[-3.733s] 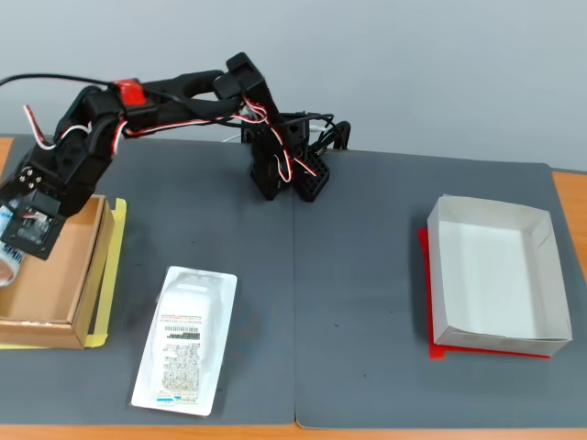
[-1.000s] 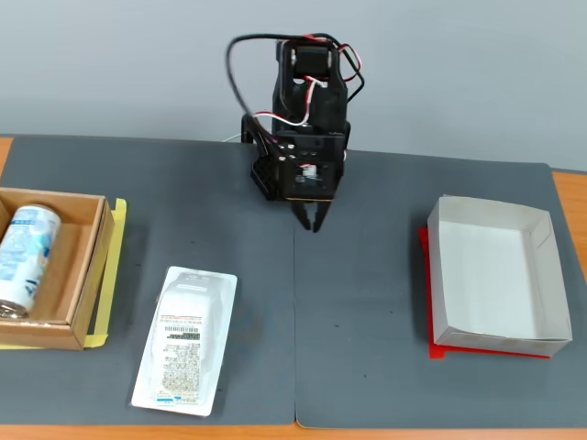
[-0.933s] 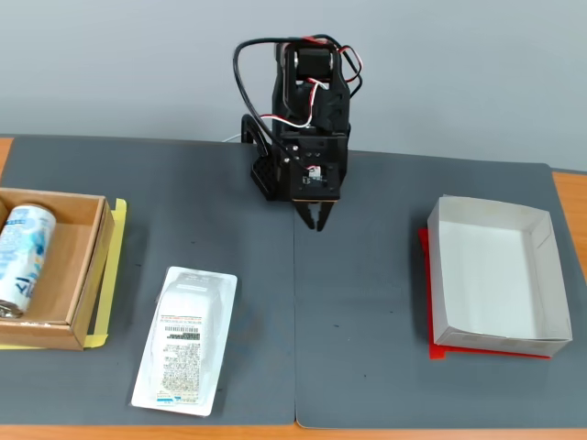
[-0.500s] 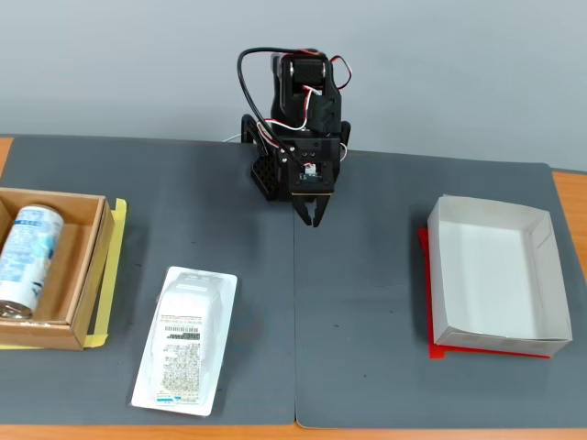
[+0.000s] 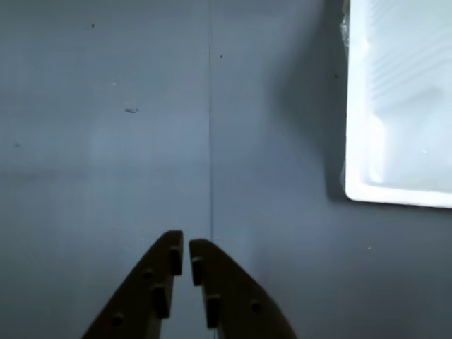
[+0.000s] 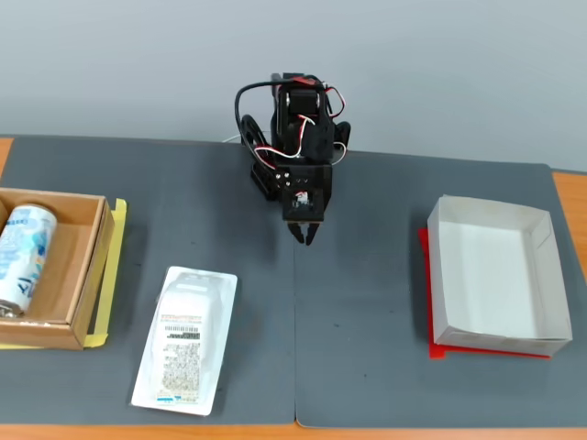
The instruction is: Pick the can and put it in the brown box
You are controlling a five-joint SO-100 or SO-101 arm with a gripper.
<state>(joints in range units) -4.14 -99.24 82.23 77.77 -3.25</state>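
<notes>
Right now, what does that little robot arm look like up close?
The arm is black plastic, built from blocky segments, with red, white and black cables looping around the top. Its end effector is two dark pointed fingers with small round holes along them.

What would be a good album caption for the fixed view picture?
Job done: the can lies in the brown box, and the arm sits folded with its jaws shut.
</notes>
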